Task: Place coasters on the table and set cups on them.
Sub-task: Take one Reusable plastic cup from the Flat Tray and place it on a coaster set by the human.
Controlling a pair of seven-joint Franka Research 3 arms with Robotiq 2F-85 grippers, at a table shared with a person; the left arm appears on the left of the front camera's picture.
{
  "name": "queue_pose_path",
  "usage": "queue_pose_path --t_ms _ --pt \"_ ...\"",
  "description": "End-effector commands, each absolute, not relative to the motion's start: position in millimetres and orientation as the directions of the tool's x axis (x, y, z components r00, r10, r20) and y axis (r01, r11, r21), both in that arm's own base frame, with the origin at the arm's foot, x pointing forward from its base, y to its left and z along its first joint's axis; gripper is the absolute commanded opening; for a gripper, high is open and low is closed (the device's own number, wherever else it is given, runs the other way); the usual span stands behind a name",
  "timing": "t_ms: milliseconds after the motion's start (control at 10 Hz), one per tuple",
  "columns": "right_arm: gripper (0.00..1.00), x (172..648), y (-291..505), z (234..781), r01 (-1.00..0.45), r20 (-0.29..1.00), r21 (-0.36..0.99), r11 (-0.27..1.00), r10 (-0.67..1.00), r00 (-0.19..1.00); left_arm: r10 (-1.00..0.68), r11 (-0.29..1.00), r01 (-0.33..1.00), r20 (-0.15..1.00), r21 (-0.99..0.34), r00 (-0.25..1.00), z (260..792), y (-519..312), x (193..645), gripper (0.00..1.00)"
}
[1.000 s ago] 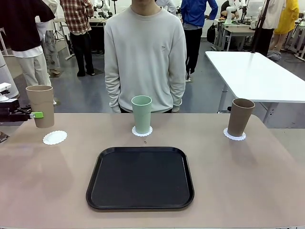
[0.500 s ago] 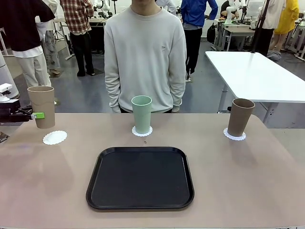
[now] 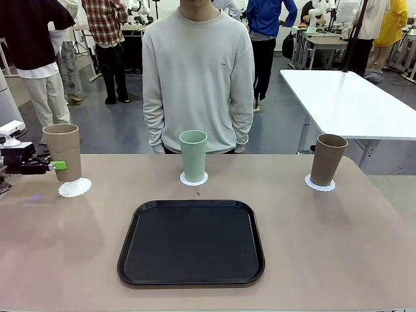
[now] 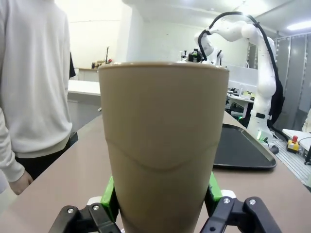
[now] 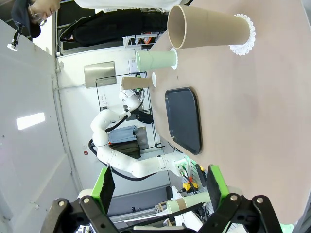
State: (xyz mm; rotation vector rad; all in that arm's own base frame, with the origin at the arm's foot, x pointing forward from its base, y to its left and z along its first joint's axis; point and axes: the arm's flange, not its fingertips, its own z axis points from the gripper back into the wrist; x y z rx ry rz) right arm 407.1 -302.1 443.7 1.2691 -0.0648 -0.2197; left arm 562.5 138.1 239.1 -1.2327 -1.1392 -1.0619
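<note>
At the table's left edge my left gripper is shut on a tan-brown cup, held upright with its base right at the left coaster; whether they touch I cannot tell. The left wrist view has this cup up close between the green pads. A mint green cup stands on the middle coaster. Another tan-brown cup stands on the right coaster. My right gripper is open above the table with nothing in it, pointing nearly level across the table.
A black rounded-square tray lies bare in the near middle of the table. A person stands at the far edge behind the mint cup, arms hanging at the sides. A glossy white table stands at the back right.
My left gripper has carried the tan-brown cup to the right and down, from beside the left coaster to right over it. The other cups have not moved.
</note>
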Motion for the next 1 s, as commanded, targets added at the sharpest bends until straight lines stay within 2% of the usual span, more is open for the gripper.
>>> queue_pose_path --t_ms 0,300,900 --pt "1.0 407 -301 445 0.126 -0.07 0.953 0.275 -0.203 0.977 0.071 0.003 0.996 0.993 -0.09 0.09 223 147 569 0.84" --pt "1.0 407 -301 445 0.126 -0.07 0.953 0.275 -0.203 0.977 0.124 -0.01 0.999 0.992 -0.037 0.038 217 155 570 0.84" --pt "1.0 407 -301 445 0.126 -0.07 0.953 0.275 -0.203 0.977 0.069 0.005 1.0 0.998 -0.017 0.016 194 152 587 0.84"
